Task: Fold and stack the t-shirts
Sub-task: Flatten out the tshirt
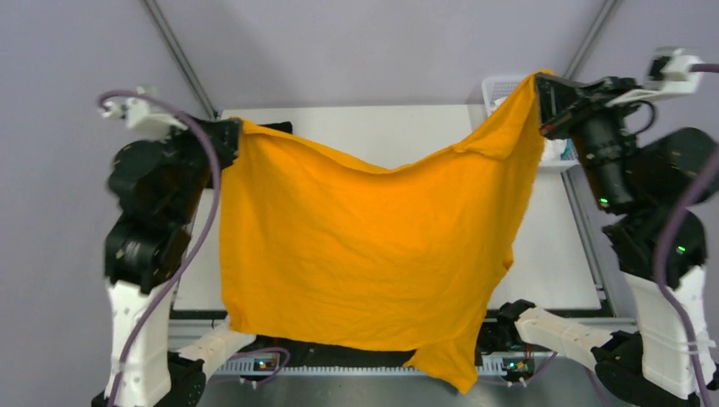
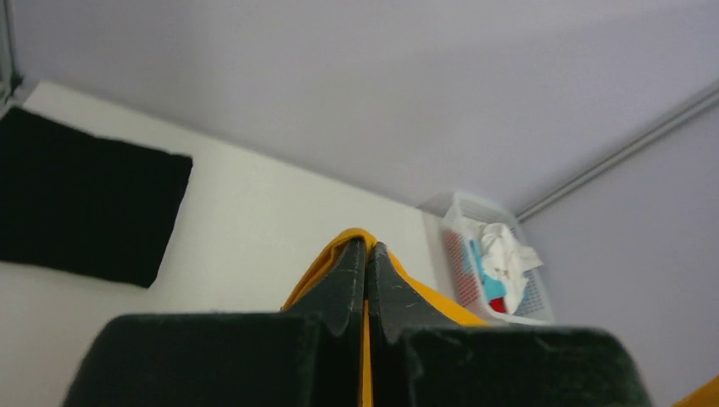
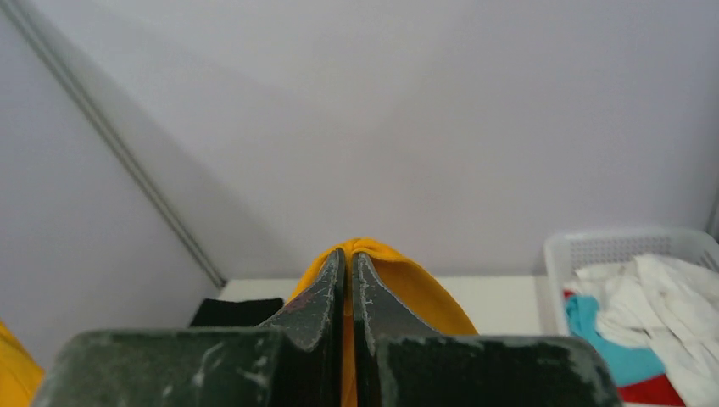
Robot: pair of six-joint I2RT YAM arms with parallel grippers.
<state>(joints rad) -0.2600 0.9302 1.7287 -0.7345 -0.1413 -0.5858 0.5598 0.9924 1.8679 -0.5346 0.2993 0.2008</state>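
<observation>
Hanging mustard-orange t-shirt (image 1: pixel 365 246) spread in air above table (image 1: pixel 381 127), long axis left-right between arms. Left gripper (image 2: pixel 367 254) clamped on one top corner, right gripper (image 3: pixel 348 259) on other, held higher. Cloth sags midway; lay-down likely needs both arms lowering together.

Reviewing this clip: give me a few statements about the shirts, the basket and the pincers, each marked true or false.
1. The orange t-shirt hangs spread between the left pincer and the right pincer. True.
2. The left pincer is open and holds nothing. False: it is shut on an edge of the orange t-shirt.
3. The basket holds white, light-blue and red cloth. True.
4. The black t-shirt lies inside the basket. False: it lies flat on the table, apart from the basket.
</observation>
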